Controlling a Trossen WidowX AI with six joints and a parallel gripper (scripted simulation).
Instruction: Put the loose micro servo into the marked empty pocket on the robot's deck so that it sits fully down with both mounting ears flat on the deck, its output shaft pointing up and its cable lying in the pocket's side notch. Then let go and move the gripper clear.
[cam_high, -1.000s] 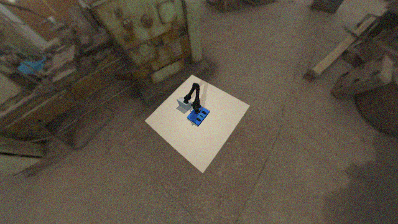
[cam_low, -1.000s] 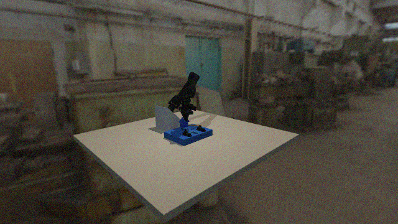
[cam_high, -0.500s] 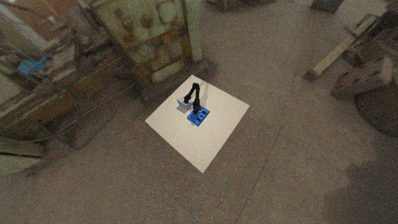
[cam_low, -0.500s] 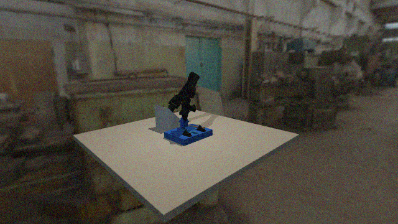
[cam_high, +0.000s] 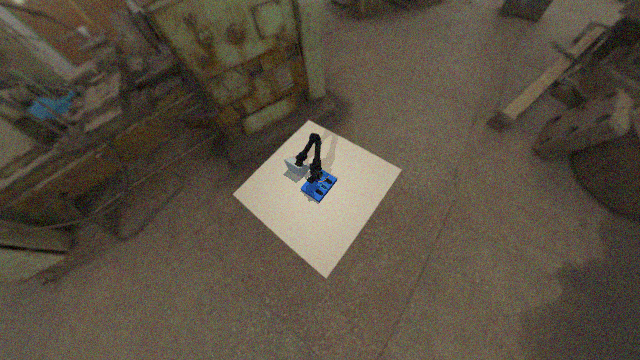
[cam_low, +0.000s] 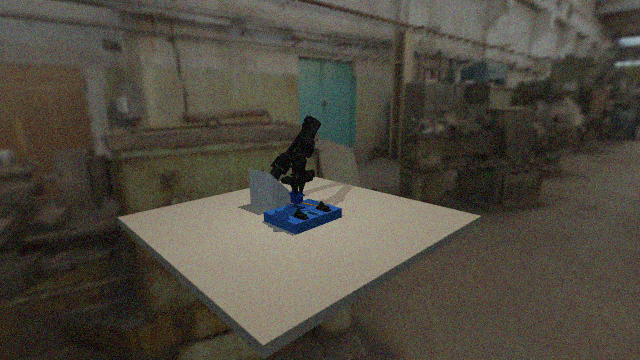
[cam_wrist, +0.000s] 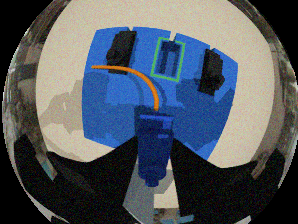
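Seen from the wrist, the orange cable (cam_high: 324, 179) (cam_low: 309, 203) (cam_wrist: 142, 77) bowed out to the left, its loose end near the left black servo (cam_high: 328, 181) (cam_low: 322, 206) (cam_wrist: 121, 50). It called for watching: the free end could have snagged there or been trapped under the body on the way down.

In the middle, the fingers (cam_low: 299, 189) stood partly open, stopped on the sides of the blue micro servo (cam_low: 296, 198) (cam_wrist: 155, 145), which they gripped over the near part of the deck (cam_high: 306, 189) (cam_low: 320, 220) (cam_wrist: 120, 90), short of its pocket. Whether it touched the deck, and which way its shaft pointed, could not be told.

Just beyond, the green-outlined pocket (cam_high: 324, 186) (cam_low: 312, 213) (cam_wrist: 168, 59) lay unfilled, its notch on the far side. The step wanted enough height to clear the deck, then a move forward and slightly right, body squared to the outline, shaft up and cable led to the notch before any lowering. A slow, straight descent until both ears lay flat would be safest, with release only then.

At the right, another black servo (cam_high: 319, 192) (cam_low: 300, 215) (cam_wrist: 212, 72) left limited room for the right-hand finger.
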